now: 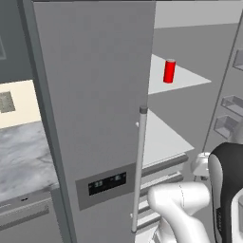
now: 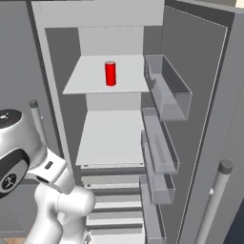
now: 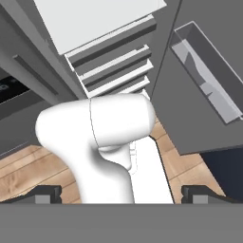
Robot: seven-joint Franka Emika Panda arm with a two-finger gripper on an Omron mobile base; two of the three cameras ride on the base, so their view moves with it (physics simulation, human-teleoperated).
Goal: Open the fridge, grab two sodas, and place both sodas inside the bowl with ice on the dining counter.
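One red can (image 2: 110, 73) is standing upright on the fridge (image 2: 190, 119) shelf, way above the gripper (image 3: 121, 197), which is hanging low, fingers spread wide, holding nothing.

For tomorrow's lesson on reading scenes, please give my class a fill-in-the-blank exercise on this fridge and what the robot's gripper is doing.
1. The fridge's right door stands ____.
2. The can on the upper shelf is ____ in colour.
3. The can stands ____ on that shelf.
4. The gripper's fingers are spread ____, holding nothing.

Missing words: open; red; upright; open
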